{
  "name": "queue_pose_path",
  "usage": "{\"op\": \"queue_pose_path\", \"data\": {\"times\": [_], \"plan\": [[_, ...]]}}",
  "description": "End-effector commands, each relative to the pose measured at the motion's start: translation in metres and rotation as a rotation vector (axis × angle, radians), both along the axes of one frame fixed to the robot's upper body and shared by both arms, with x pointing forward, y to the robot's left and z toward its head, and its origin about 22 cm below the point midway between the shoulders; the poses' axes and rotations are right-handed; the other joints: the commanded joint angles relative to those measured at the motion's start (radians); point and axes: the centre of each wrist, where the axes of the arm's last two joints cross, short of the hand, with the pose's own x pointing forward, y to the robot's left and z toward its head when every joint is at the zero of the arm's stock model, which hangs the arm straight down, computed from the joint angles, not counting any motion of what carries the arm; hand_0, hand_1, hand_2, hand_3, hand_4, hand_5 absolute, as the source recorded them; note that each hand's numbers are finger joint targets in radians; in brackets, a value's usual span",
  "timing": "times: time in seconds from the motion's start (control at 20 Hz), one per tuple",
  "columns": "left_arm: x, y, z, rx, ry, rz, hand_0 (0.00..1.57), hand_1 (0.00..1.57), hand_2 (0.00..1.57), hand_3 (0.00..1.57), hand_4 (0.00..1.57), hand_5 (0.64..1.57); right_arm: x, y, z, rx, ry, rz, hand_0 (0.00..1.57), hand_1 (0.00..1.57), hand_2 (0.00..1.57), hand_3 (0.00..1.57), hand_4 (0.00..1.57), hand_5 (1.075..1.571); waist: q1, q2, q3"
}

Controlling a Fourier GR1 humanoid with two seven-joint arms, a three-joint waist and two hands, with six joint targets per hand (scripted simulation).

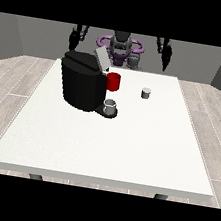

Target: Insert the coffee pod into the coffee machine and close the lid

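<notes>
A black coffee machine point(81, 81) stands on the white table point(106, 147), left of centre, with its grey lid point(101, 59) raised open. A small grey coffee pod point(145, 93) sits on the table to the machine's right. The hand at the view's left point(73, 39) hangs above the table's far edge, behind the machine. The hand at the view's right point(165, 59) also hangs by the far edge, well behind the pod. Neither hand touches anything.
A red pod holder is attached to the right side of the machine. A grey cup point(110, 106) rests on the machine's drip tray at its front. The robot's torso point(120, 47) is behind the table's far edge.
</notes>
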Motion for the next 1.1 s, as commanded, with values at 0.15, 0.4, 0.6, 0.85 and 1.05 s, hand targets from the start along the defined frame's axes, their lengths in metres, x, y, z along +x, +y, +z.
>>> {"op": "queue_pose_path", "data": {"times": [0.15, 0.4, 0.6, 0.85, 1.05], "plan": [[-0.004, -0.034, 0.002, -0.031, -0.021, -0.147, 0.00, 0.00, 0.00, 0.00, 0.73, 1.571, 0.004, -0.026, -0.015, 0.072, -0.017, -0.050, 0.00, 0.00, 0.00, 0.00, 0.33, 1.571, 0.043, -0.012, -0.0053], [0.005, -0.043, 0.010, -0.087, -0.058, -0.248, 0.00, 0.00, 0.00, 0.00, 0.72, 1.571, 0.001, -0.012, -0.014, 0.162, -0.083, -0.058, 0.00, 0.00, 0.00, 0.00, 0.28, 1.571, 0.010, -0.029, -0.0055], [-0.001, -0.020, -0.007, 0.031, -0.092, -0.292, 0.00, 0.00, 0.00, 0.00, 0.66, 1.571, 0.005, -0.014, -0.021, 0.139, -0.112, -0.078, 0.00, 0.00, 0.00, 0.00, 0.34, 1.571, 0.041, 0.008, -0.0056], [0.023, 0.001, 0.021, 0.220, 0.002, -0.223, 0.00, 0.00, 0.00, 0.00, 0.45, 1.571, -0.001, -0.030, -0.021, 0.143, -0.100, -0.045, 0.00, 0.00, 0.00, 0.00, 0.34, 1.571, -0.001, 0.012, -0.0050], [0.030, 0.014, 0.008, 0.352, 0.041, -0.215, 0.00, 0.00, 0.00, 0.00, 0.00, 1.571, -0.001, -0.001, -0.026, 0.151, -0.142, -0.007, 0.00, 0.00, 0.00, 0.00, 0.41, 1.571, -0.026, 0.046, -0.0055]]}}
